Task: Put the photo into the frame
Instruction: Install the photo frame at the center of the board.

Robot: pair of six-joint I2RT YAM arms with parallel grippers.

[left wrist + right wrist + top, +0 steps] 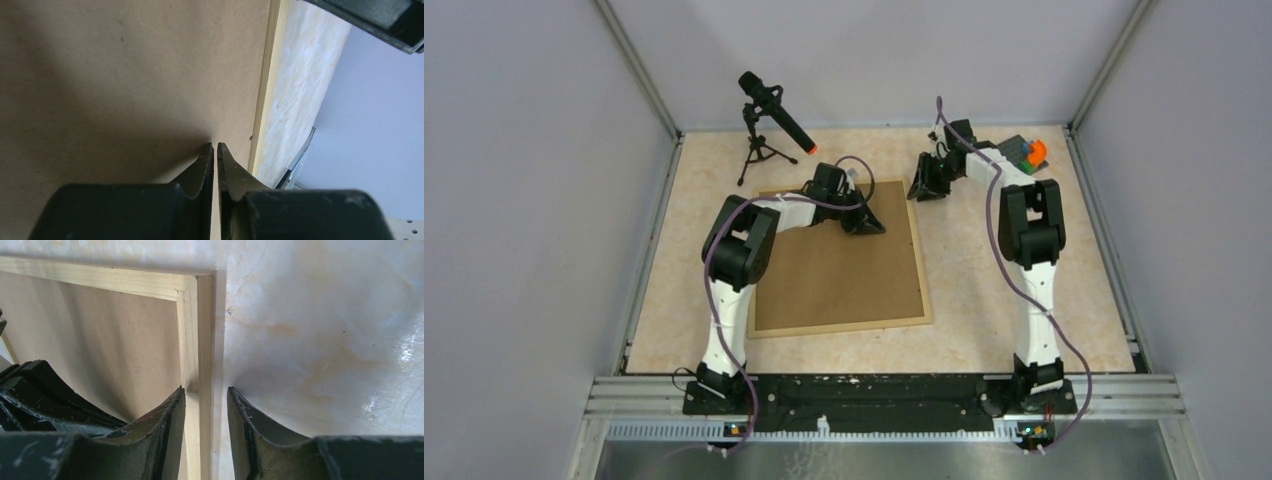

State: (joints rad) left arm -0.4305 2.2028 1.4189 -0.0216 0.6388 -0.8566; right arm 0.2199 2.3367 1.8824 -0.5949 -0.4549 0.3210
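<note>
Both at work: left end effector (216,146) pressed together low over the board (834,265); right end effector (206,389) spread astride the right rail of the frame (922,270), mid-picture. Photo unseen. Likely gripping step; next, close squarely on rail.

A tripod-mounted telescope (776,112) stands at the table's (984,300) far edge.

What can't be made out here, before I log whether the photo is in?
- The photo: in no view; the backing board covers the frame's opening.
- Left pincer: left wrist view, tips nearly closed on the board; anything pinched is hidden by them.
- Coloured object: top view, too small, partly behind the right arm.
</note>
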